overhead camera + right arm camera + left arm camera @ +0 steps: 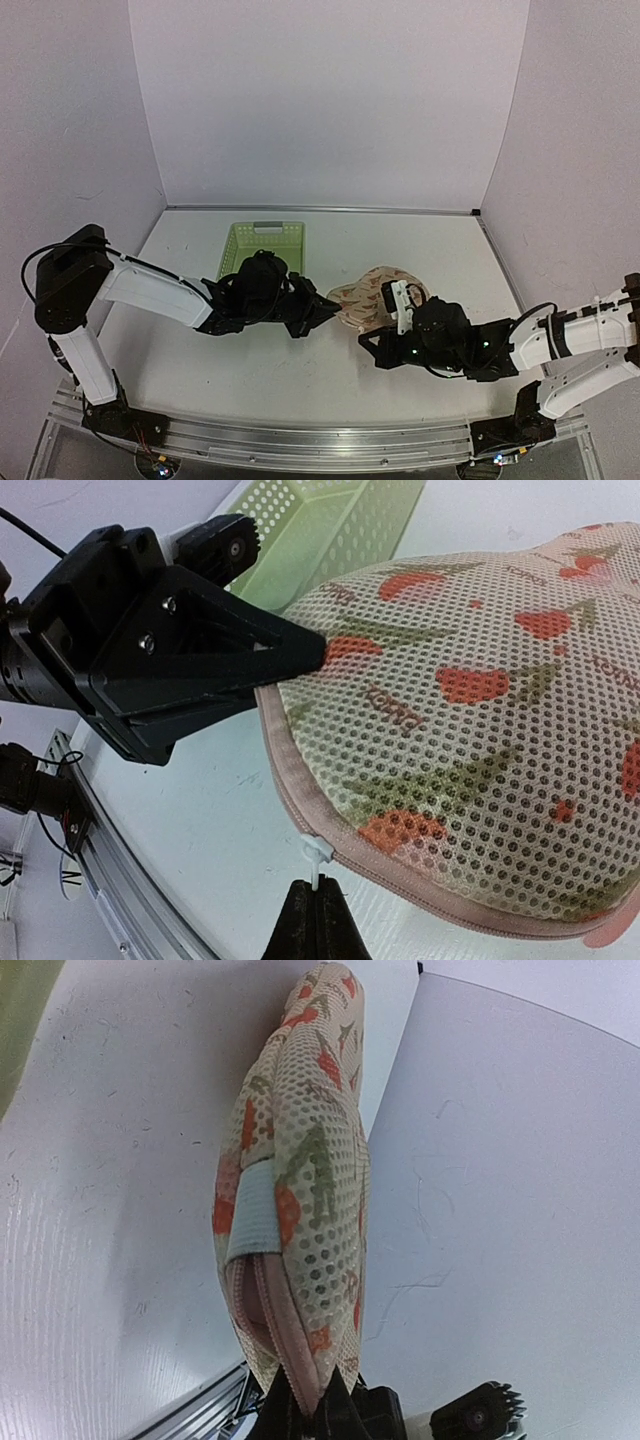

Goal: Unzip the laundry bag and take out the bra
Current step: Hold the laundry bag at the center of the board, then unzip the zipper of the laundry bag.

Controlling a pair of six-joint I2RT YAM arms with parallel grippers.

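Right wrist: right pincer [318, 892] clenched on the white zipper pull [317, 855], at the near rim of the laundry bag [470, 740]. Mesh pouch spreading away beyond the fingertips, over the white surface [220, 810]. Left pincer [312, 652] pinching the bag's far-left edge, green basket [330, 520] behind it.

Left wrist: bag running straight out from the pincer, tipped on edge, pink rim gripped at the bottom (fingers barely visible).

From above: bag held between both pincers, just right of the basket.

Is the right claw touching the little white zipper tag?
Touching. The right wrist view shows the right gripper pinching the zipper pull at the laundry bag rim.
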